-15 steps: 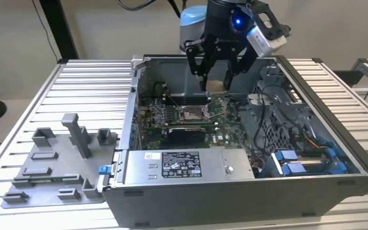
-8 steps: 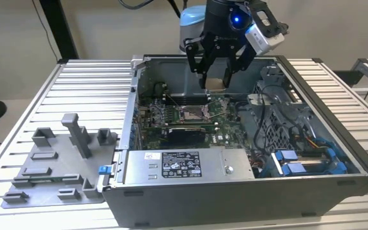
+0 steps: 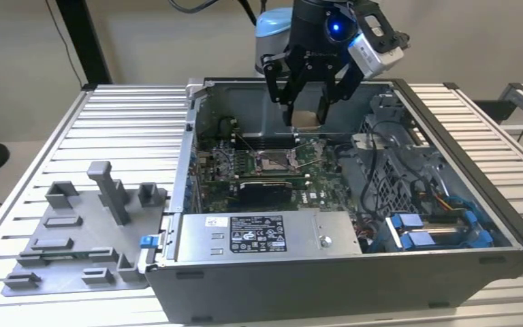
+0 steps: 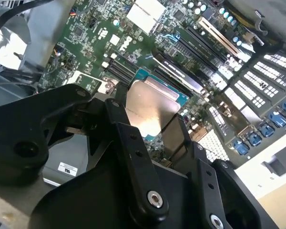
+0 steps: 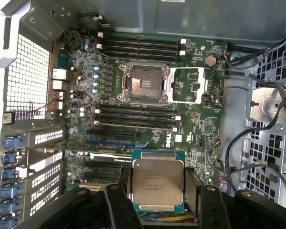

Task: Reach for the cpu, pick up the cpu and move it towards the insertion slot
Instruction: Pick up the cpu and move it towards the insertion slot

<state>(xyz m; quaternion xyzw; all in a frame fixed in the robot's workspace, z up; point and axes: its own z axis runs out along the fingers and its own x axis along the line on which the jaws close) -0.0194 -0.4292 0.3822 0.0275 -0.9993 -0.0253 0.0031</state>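
Cpu (image 5: 156, 182) sits clamped between the two black fingers of the gripper (image 3: 308, 117), silvery face toward the first wrist camera, one finger (image 5: 119, 202) on each of its side edges. Jaws clenched on the chip. In the second wrist view the cpu (image 4: 150, 107) shows as a pale reflective square with a teal rim, held between the fingers (image 4: 133, 143) and raised above the board.

Exterior view: gripper hangs inside the open case (image 3: 479, 204), with the chip's tan top face visible at the fingertips. Cpu is in the air, clear of the board, at about 1 o'clock from the slot (image 3: 274, 161) and near it.

First wrist view: slot (image 5: 144, 84), silver frame with dark centre, lies on the green motherboard (image 5: 200, 129) at 12 o'clock from the held chip, well apart, with rows of black memory slots (image 5: 133, 121) between them. Nothing sits in the slot.

Exterior view's left: grey tray (image 3: 75, 238) with upright posts rests on the slatted table (image 3: 125, 116) at 9 o'clock from the case, just beside it.
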